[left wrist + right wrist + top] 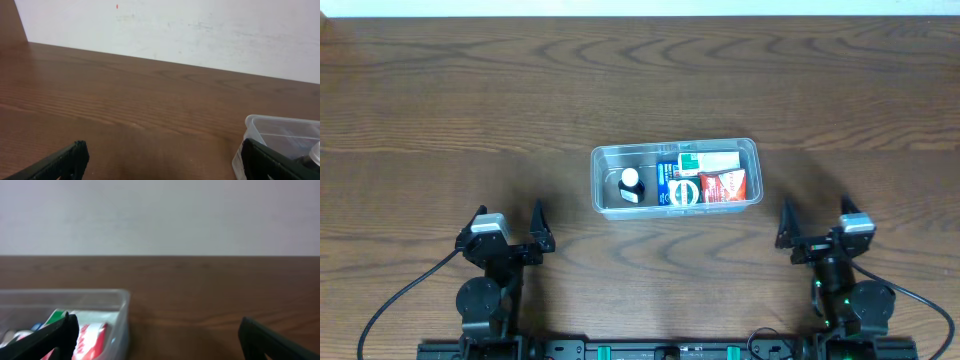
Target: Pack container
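The clear container (603,160) sat near the middle of the wooden table (470,90), holding a white-capped bottle (631,183) at its left end, with a blue packet (677,186), a red packet (724,185) and a green-and-white packet (708,160) beside it. Nearer the front edge, the left gripper (509,212) and right gripper (816,210) flanked the tub, well apart from it, jaws spread wide and grasping nothing.

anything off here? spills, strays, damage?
Nothing stands out. The container sits flat on the table, slightly skewed, with the bottle and packets all inside. No spill or loose item shows. The left gripper and right gripper are open, apart from it.
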Robot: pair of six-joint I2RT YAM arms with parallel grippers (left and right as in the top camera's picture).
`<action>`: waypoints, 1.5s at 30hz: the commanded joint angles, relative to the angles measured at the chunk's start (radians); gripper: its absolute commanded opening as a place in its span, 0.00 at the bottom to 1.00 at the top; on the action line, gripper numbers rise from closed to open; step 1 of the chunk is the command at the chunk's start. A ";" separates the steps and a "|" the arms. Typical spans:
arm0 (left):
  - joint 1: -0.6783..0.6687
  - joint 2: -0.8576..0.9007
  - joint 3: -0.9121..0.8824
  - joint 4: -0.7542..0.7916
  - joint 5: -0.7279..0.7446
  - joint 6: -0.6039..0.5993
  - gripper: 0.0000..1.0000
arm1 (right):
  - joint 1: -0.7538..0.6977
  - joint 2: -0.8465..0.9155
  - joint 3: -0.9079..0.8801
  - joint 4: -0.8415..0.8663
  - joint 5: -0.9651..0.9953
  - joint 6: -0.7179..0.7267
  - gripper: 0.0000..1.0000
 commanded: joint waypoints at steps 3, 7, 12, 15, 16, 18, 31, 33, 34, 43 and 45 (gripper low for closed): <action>0.005 -0.006 -0.032 -0.011 -0.002 0.006 0.98 | 0.108 -0.009 -0.005 -0.035 0.126 -0.011 0.99; 0.005 -0.006 -0.032 -0.011 -0.002 0.006 0.98 | 0.115 -0.009 -0.005 -0.036 0.119 -0.021 0.99; 0.005 -0.006 -0.032 -0.011 -0.002 0.006 0.98 | 0.116 -0.009 -0.005 -0.036 0.111 -0.017 0.99; 0.005 -0.006 -0.032 -0.011 -0.002 0.006 0.98 | 0.116 -0.009 -0.005 -0.035 0.111 -0.017 0.99; 0.005 -0.006 -0.032 -0.011 -0.002 0.006 0.98 | 0.116 -0.009 -0.005 -0.035 0.111 -0.017 0.99; 0.005 -0.006 -0.032 -0.011 -0.002 0.006 0.98 | 0.116 -0.009 -0.005 -0.035 0.111 -0.017 0.99; 0.005 -0.006 -0.032 -0.011 -0.002 0.006 0.98 | 0.116 -0.009 -0.005 -0.035 0.111 -0.017 0.99; 0.005 -0.006 -0.032 -0.011 -0.002 0.006 0.98 | 0.116 -0.009 -0.005 -0.035 0.111 -0.017 0.99; 0.005 -0.006 -0.032 -0.011 -0.002 0.006 0.98 | 0.116 -0.009 -0.005 -0.035 0.111 -0.017 0.99; 0.005 -0.006 -0.032 -0.011 -0.002 0.006 0.98 | 0.116 -0.009 -0.005 -0.035 0.111 -0.017 0.99; 0.005 -0.006 -0.032 -0.011 -0.002 0.006 0.98 | 0.116 -0.009 -0.005 -0.035 0.111 -0.017 0.99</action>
